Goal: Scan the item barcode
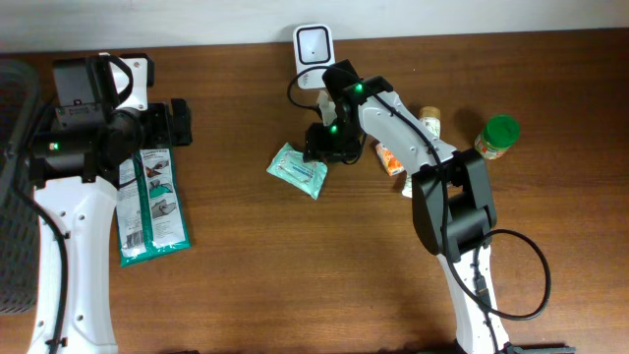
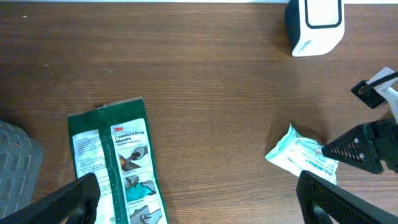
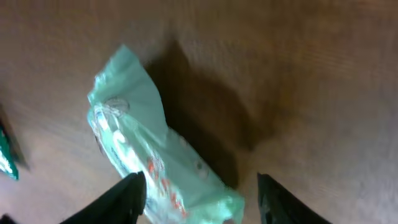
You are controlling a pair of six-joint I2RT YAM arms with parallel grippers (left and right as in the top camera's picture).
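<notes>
One packet (image 3: pixel 143 143), apparently beneath right gripper (image 3: pixel 200 190)

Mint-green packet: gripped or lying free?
Lying free: the packet lies on the table; the right gripper stands open around its end.

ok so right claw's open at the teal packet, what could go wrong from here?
1. The right claw straddles only one end of the teal packet; soft film could slip or crumple when gripped.
2. No barcode shows on its upper face, so a scan may miss.
3. The right arm sits close to the scanner; a lift could knock it.
</notes>
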